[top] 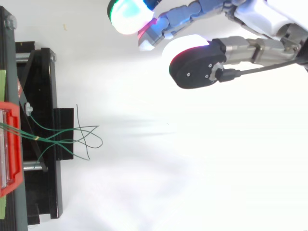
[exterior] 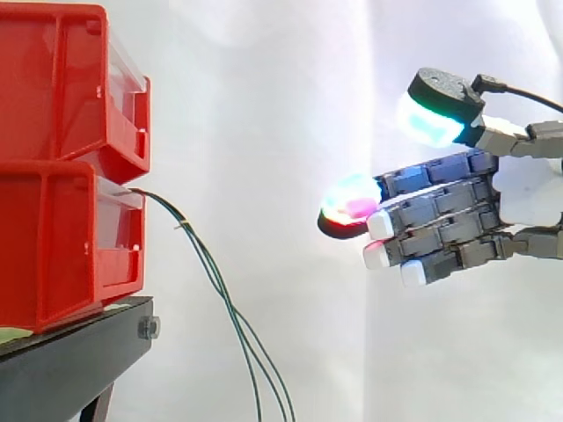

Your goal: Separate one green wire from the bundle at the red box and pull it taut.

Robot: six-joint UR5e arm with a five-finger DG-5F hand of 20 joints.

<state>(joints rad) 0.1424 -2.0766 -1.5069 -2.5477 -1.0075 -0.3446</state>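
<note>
Green wires (exterior: 214,274) hang slack from the lower red bin (exterior: 62,246), well left of the hand (exterior: 457,215), whose fingers are extended and hold nothing.

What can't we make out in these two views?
- Side view: green wires run off the bottom edge, so their lower ends are cut off.
- Side view: wire roots are hidden inside the lower red box.
- Top view: strand count unclear; the strands are thin and crossing.
- Both views: the robot hand has its wrist cut off by the right edge.

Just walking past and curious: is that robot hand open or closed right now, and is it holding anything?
Hand: open, fingers straight, holding nothing, well apart from the green wires.
</note>
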